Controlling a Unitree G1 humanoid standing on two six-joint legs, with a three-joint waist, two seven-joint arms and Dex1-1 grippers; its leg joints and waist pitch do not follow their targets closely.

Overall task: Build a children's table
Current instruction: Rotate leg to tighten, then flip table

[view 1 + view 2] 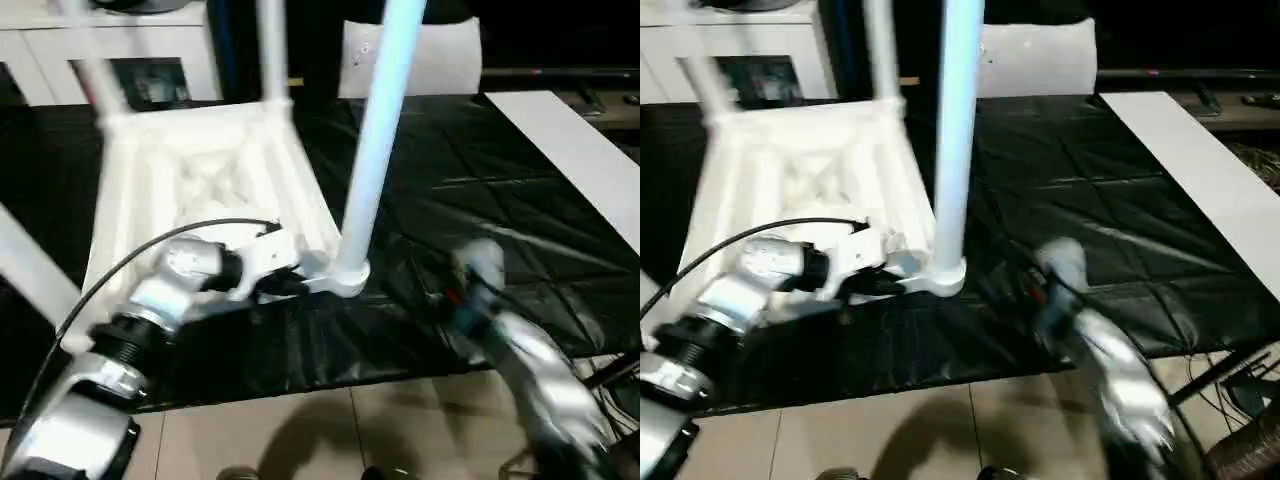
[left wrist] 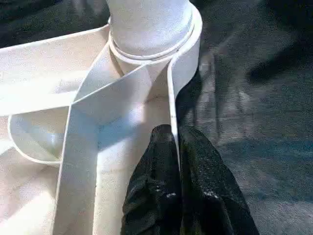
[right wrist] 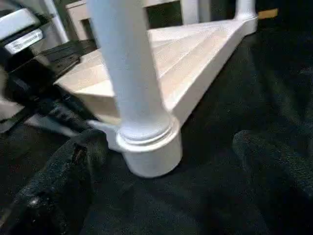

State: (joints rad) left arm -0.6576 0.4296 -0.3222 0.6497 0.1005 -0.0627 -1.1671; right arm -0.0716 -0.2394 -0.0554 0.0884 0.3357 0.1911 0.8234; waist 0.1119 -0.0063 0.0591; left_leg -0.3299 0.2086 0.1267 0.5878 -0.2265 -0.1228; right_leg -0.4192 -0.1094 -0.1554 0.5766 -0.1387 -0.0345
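Left gripper [image 2: 178,147] is clamped on a rim wall of the upturned children's table [image 1: 205,185] at centre left of the frame, beside the socket whose leg [image 1: 378,140] rises straight up. Your right gripper [image 3: 161,181], fingers spread wide, sits lower right of that leg, holding nothing

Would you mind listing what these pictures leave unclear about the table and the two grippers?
- Legs: their upper ends are cut off by the top or left edge of both eye views.
- Corner socket: how deep the leg sits is hidden by the socket wall.
- Right gripper: its fingers stand wide apart, empty; in the eye views, motion blur smears that arm.
- Left gripper: pinches the table's rim; the wall hides the grip's depth.
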